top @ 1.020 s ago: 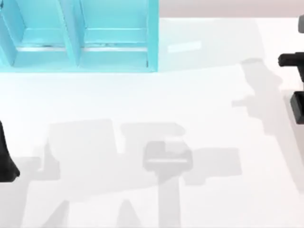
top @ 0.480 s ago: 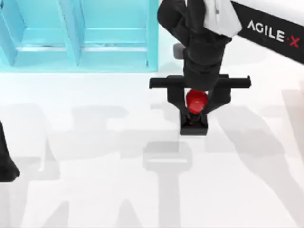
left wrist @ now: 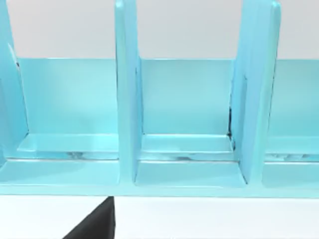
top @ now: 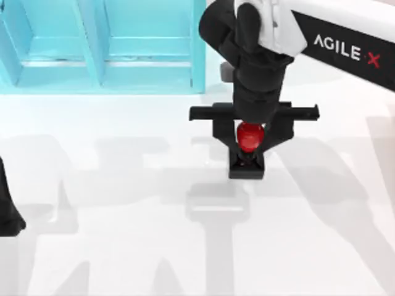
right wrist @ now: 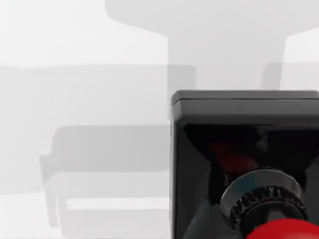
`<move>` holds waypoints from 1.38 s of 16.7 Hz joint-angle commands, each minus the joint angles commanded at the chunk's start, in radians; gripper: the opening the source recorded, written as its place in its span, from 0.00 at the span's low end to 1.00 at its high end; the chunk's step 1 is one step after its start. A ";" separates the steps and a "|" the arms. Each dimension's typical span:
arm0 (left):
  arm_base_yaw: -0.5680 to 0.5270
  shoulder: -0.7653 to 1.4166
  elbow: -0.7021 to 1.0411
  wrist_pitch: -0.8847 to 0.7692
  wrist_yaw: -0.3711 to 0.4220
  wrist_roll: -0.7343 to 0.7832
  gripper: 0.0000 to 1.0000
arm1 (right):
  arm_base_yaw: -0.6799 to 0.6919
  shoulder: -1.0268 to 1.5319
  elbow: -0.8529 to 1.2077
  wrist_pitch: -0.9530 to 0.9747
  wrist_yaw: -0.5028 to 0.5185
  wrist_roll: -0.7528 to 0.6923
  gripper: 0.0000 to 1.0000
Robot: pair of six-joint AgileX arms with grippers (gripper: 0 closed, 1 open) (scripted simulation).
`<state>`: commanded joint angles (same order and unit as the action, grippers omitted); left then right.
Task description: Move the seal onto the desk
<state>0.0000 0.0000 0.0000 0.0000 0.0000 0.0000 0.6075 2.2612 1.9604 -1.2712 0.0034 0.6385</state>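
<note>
- Two arms were at the bench (top: 123, 246): the right arm reached in from the top view's 2 o'clock corner, and the left arm (top: 7, 209) sat parked at the 9 o'clock edge; whether the left gripper was open or closed could not be told.
- The right gripper (top: 249, 150) was clenched on the red knob of the seal (top: 248, 159), just to the 3 o'clock side of the bench's middle.
- The seal's black base pointed down at the white bench surface, clear of the turquoise shelf (top: 105, 46) at 11 o'clock. Whether the base touched the bench or hung just above it could not be told from above.
- The right wrist view showed the seal's base (right wrist: 244, 114) over bare bench with shadows crossing it.
- Judgement: the placing step looked nearly done; lowering and release remained.
- Risk: the knob was round and glossy, so the seal could swivel in the grip and land tilted.
- Risk: letting go while the base was off the surface could make the top-heavy seal tip over.
- Risk: a fingertip could snag the knob on withdrawal and drag the seal.
</note>
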 joint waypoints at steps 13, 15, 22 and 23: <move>0.000 0.000 0.000 0.000 0.000 0.000 1.00 | 0.005 0.018 -0.103 0.124 0.003 0.000 0.38; 0.000 0.000 0.000 0.000 0.000 0.000 1.00 | 0.005 0.018 -0.103 0.124 0.003 0.000 0.53; 0.000 0.000 0.000 0.000 0.000 0.000 1.00 | 0.005 0.018 -0.103 0.124 0.003 0.000 1.00; 0.000 0.000 0.000 0.000 0.000 0.000 1.00 | 0.005 0.018 -0.103 0.124 0.003 0.000 1.00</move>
<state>0.0000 0.0000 0.0000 0.0000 0.0000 0.0000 0.6123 2.2792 1.8575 -1.1468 0.0062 0.6381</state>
